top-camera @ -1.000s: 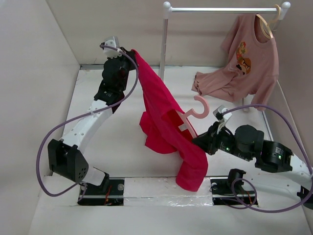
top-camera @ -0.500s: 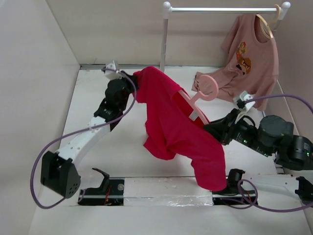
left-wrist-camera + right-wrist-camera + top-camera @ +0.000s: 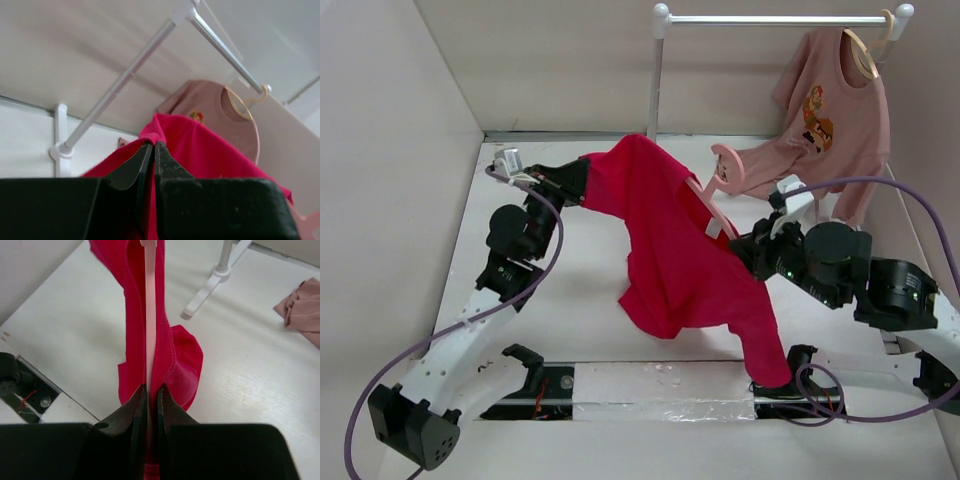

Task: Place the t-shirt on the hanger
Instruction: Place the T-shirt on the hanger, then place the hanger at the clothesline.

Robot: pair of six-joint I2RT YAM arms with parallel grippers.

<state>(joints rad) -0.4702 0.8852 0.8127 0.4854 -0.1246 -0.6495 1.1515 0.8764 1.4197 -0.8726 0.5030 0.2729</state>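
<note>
The t-shirt (image 3: 665,245) is plain bright red, soft and creased, and hangs in the air above the white table (image 3: 570,280), stretched between the two arms. Its upper edge runs from the left gripper (image 3: 152,146) at the back left down to the right gripper (image 3: 149,391) at the right; the rest droops in loose folds, with one long tail hanging near the front edge of the table. The left jaws are pressed together on a peak of red cloth. The hanger (image 3: 724,166) is thin pale pink plastic. Its hook curls out above the shirt's right side, and part of its bar shows through the fabric opening. In the right wrist view the right jaws pinch that bar, with red cloth hanging on both sides of it.

Behind, a dusty-pink t-shirt (image 3: 832,120) hangs from a beige hanger (image 3: 865,52) on a white rail (image 3: 770,18). Its orange cartoon print is too small to read any lettering
</note>
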